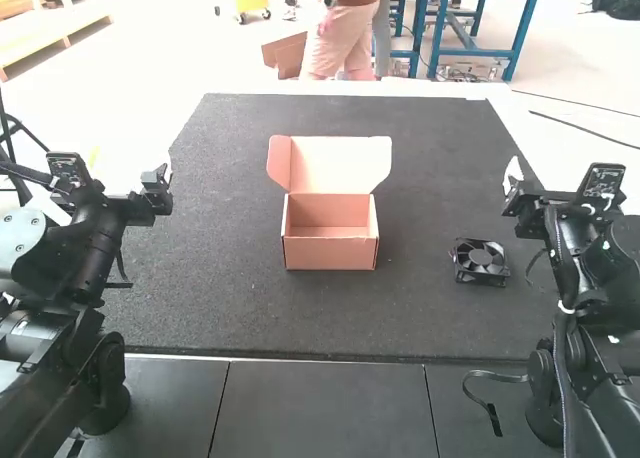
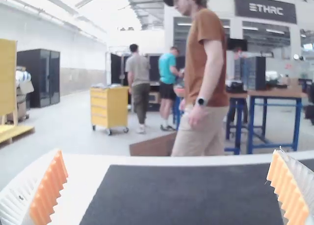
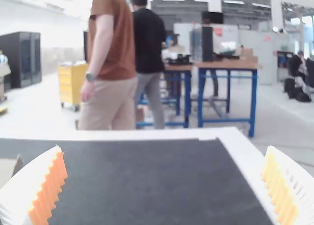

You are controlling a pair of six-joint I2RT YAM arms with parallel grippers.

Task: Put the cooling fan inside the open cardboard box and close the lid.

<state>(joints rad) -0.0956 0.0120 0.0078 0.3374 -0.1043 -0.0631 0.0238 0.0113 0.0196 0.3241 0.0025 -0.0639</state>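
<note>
FAN (image 1: 480,261): flat on mat (image 1: 220,278), lower right of frame, apart from box (image 1: 330,240) | BOX: centre, lid (image 1: 335,163) up | RIGHT GRIPPER (image 1: 514,190): spread wide, empty, just up-right of fan, likely the nearer arm | LEFT GRIPPER (image 1: 158,186): spread wide, empty, far left

A tan cardboard box (image 1: 330,240) is sitting upright in the middle of the dark mat (image 1: 220,258), its lid standing open at the far side. A black square cooling fan (image 1: 480,261) is lying flat to its right, apart from it.
</note>
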